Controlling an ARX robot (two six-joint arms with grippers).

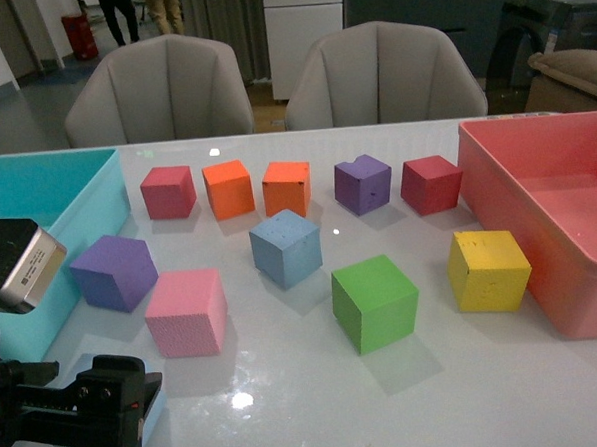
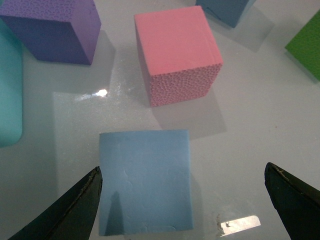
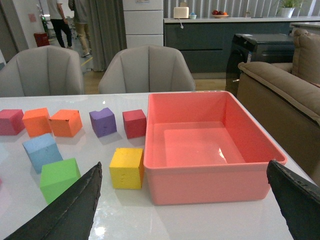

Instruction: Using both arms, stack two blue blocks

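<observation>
Bright overhead light, soft shadows, small glare spots on the glossy table [image 1: 468, 395]

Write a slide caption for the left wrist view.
Open left gripper poised over a blue block, with a pink block nearby.

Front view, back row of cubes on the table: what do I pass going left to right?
Red cube → orange cube → second orange cube → purple cube → dark red cube, just before the pink bin.
</observation>
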